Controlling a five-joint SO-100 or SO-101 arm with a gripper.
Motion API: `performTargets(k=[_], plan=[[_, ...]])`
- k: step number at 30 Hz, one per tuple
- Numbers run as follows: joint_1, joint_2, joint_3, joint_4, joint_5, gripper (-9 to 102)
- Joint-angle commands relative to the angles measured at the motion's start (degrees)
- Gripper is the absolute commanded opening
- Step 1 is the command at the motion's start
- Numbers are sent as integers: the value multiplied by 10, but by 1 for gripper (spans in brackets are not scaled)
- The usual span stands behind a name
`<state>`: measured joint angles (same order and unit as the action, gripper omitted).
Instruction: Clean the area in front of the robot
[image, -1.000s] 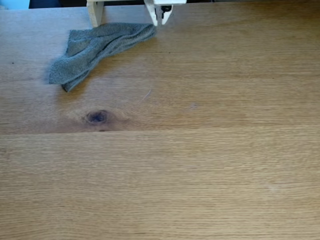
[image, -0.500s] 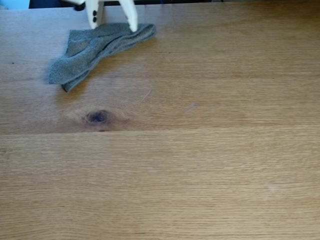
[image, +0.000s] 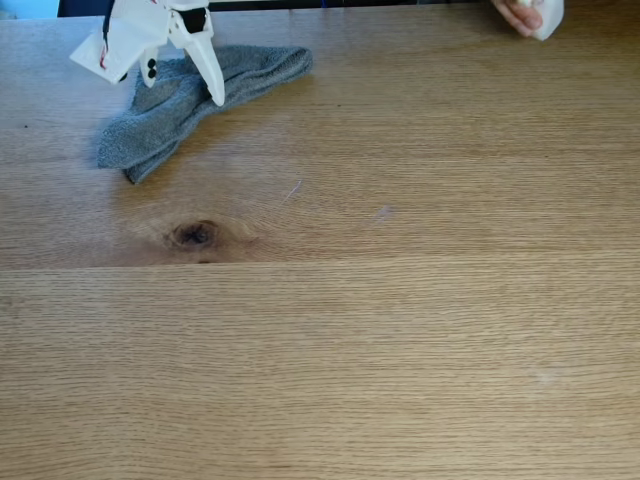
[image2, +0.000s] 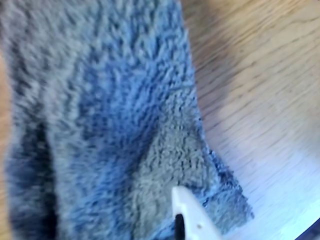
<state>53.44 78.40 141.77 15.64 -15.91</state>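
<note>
My slim white plastic arm with its flat gripper plates (image: 185, 75) hangs over the crumpled grey terry cloth (image: 190, 105) at the far left of the broad light-brown oak tabletop (image: 400, 330). In the fixed view my jaws stand apart in a moderate V: one long pointed white finger (image: 210, 78) reaches down onto the cloth's middle, the shorter plate sits to its left, and nothing is held between them. Thin black and red wires run over the white plate behind. The oak shows fine straight grain, a plank seam across the middle and one dark oval knot (image: 195, 235) near the cloth's lower end.

In the wrist view the cloth (image2: 110, 115) is looped, fuzzy pile, folded over itself, with the bare wood (image2: 260, 90) to its right and one white fingertip (image2: 192, 215) at the bottom edge.

Half a second ago I was farther back near the table's rear edge; now I have come forward and left over the cloth, which has not shifted. A person's hand (image: 520, 15) holding something white has appeared at the top right corner.
</note>
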Motion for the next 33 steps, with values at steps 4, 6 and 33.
performTargets(k=[4, 6, 33], plan=[[21, -57, -36, -41, -100, 41], [23, -73, -36, -58, -117, 38], [-167, 193, -28, 171, -52, 0]])
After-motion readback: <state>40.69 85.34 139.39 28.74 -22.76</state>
